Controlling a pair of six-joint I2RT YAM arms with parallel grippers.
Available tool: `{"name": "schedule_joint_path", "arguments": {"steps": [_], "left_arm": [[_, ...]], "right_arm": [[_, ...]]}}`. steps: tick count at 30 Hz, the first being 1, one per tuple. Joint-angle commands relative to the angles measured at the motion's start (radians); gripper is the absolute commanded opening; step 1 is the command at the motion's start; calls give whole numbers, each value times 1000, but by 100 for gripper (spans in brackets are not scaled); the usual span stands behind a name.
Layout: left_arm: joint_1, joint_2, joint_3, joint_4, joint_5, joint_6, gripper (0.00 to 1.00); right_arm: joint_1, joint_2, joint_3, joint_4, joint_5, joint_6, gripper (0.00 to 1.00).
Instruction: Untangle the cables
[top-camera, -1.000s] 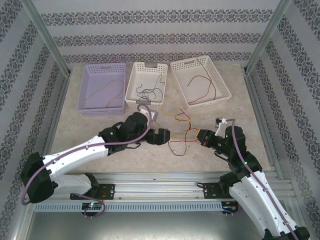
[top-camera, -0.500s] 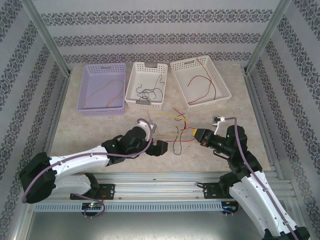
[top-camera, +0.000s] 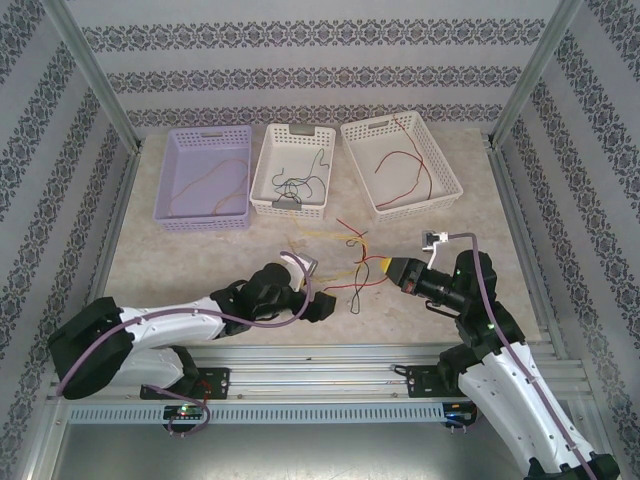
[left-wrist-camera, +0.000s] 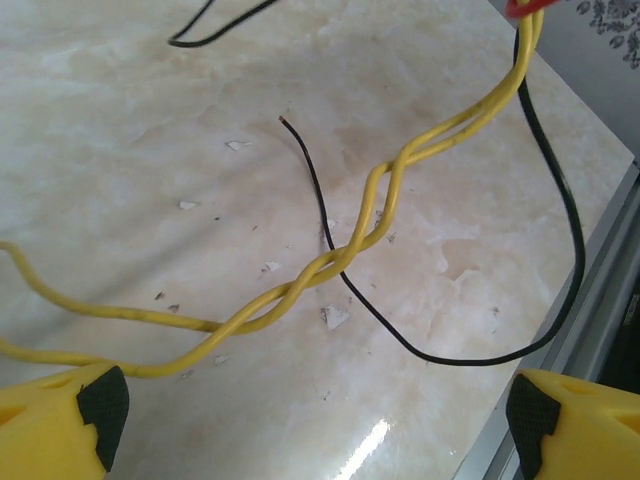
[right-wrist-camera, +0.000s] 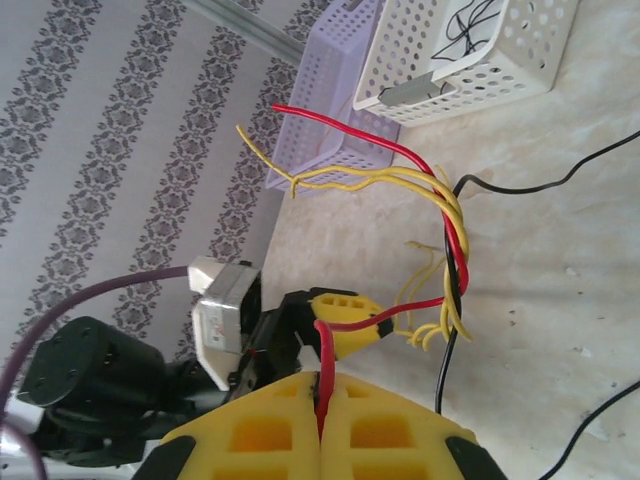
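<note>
The cables (top-camera: 356, 248), thin red, yellow and black wires, lie tangled on the table between my arms. My right gripper (top-camera: 386, 266) is shut on the red cable (right-wrist-camera: 380, 150), which runs out of its closed fingers (right-wrist-camera: 322, 400) into the knot with the yellow cables (right-wrist-camera: 350, 178) and a black cable (right-wrist-camera: 450, 330). My left gripper (top-camera: 325, 306) sits low just left of the tangle, open and holding nothing. In its wrist view two twisted yellow cables (left-wrist-camera: 370, 215) and a black cable (left-wrist-camera: 440, 350) lie ahead of its gripper (left-wrist-camera: 315, 430), beyond the fingertips.
Three baskets stand at the back: a purple basket (top-camera: 175, 150) holding a reddish-tan wire, a white basket (top-camera: 262, 170) holding a black wire, and a white basket (top-camera: 450, 180) holding a red wire. Metal rails (top-camera: 320, 355) run along the near table edge.
My left gripper has come down toward the table beside the tangle, jaws open. The right gripper has stayed shut on the red cable, almost unmoved.
</note>
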Motion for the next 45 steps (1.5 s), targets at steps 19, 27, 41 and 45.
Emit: {"name": "schedule_joint_path", "arguments": {"steps": [19,27,41,45], "left_arm": [[-27,157,132,-3,-67,229,97],[-29,176,139,-21,-74,236,66],[-29,-62,131,-296,-82,208,0],[-30,-163,191,-545,-135,143,0]], "right_arm": [[18,64,40,104,-120,71,0],[23,62,52,83,-115,65,0],[-66,3,55,-76,51,41,0],[-171,-32,29,-104,62,75,0]]}}
